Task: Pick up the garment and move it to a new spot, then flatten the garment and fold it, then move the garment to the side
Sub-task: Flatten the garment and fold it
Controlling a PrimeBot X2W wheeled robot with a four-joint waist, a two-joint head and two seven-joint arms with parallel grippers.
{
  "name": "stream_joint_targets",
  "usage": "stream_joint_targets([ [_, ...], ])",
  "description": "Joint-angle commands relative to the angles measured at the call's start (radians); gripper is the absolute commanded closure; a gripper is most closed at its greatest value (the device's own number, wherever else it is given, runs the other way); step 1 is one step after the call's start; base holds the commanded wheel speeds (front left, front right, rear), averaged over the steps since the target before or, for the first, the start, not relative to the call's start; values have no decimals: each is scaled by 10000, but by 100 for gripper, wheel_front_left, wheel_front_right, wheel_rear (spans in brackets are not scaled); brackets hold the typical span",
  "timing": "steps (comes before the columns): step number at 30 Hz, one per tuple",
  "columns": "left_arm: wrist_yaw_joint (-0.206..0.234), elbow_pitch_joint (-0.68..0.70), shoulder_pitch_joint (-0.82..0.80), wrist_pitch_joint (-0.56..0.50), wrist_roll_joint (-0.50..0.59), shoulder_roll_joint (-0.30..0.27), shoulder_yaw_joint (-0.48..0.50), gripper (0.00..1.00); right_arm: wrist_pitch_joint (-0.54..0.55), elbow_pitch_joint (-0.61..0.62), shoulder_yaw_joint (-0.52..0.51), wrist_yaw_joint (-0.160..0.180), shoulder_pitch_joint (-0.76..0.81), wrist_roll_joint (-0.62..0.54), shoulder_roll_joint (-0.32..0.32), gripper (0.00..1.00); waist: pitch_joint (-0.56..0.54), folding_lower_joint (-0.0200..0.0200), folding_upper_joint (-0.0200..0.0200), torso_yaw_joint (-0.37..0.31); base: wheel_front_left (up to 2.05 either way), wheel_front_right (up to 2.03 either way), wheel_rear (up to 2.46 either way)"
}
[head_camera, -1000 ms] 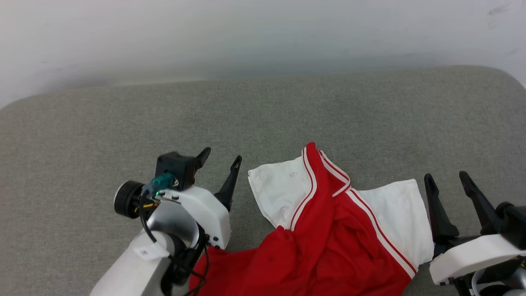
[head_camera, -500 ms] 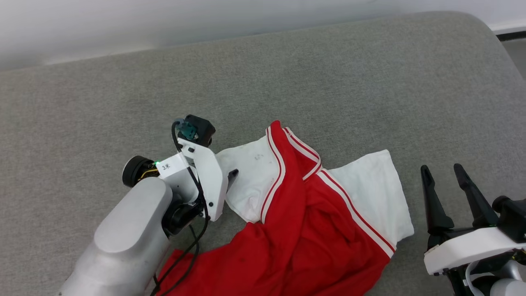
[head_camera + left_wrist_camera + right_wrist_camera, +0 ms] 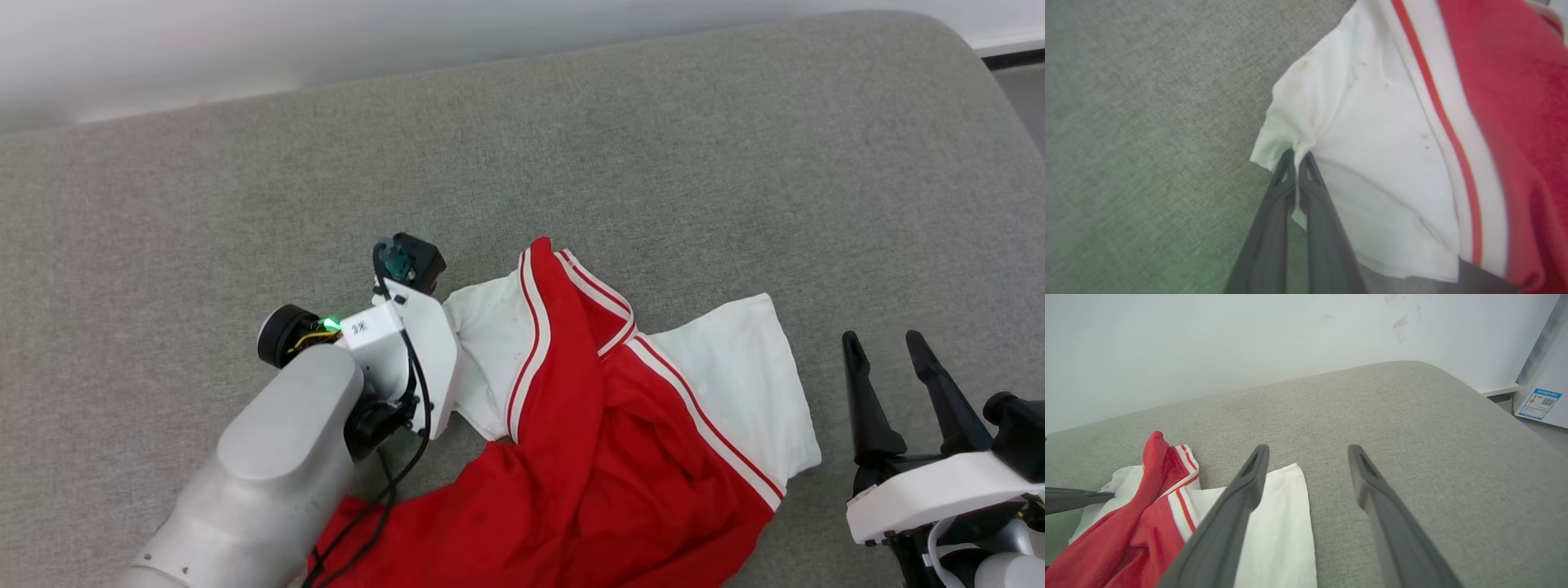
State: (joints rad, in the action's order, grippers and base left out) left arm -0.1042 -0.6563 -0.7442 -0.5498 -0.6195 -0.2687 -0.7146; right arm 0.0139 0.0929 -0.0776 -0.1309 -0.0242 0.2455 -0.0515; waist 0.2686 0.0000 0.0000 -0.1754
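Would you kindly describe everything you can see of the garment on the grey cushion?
The garment is a soft red jersey with short white sleeves and red-and-white striped trim, lying crumpled on the grey cushion. The left gripper is shut on one white sleeve's edge; the right gripper stands open beside it.

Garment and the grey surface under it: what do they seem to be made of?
The garment: thin, soft, jersey-like cloth, matte. It bunches into fine folds where the left end effector pinches the white sleeve. The grey surface: woven upholstery fabric, matte, with a fine heathered weave and a rounded edge. That it is padded is only a guess.
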Motion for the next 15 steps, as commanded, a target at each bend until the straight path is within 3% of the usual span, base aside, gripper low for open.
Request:
stream_joint_targets([
  [1,79,-274,461,154,81,98,-161,100,0,-42,-42,3,-115,-20,19,0,-101,0,0,54,0,0,0],
  [9,910,187,672,2570,366,-74,429,100,131,-299,-301,3,-156,51,20,0,-681,0,0,339,0,0,0],
  [15,1517,1411,1535,3695,169,-463,983,100,723,-1328,-617,3,-392,556,19,0,-1158,0,0,613,0,0,0],
])
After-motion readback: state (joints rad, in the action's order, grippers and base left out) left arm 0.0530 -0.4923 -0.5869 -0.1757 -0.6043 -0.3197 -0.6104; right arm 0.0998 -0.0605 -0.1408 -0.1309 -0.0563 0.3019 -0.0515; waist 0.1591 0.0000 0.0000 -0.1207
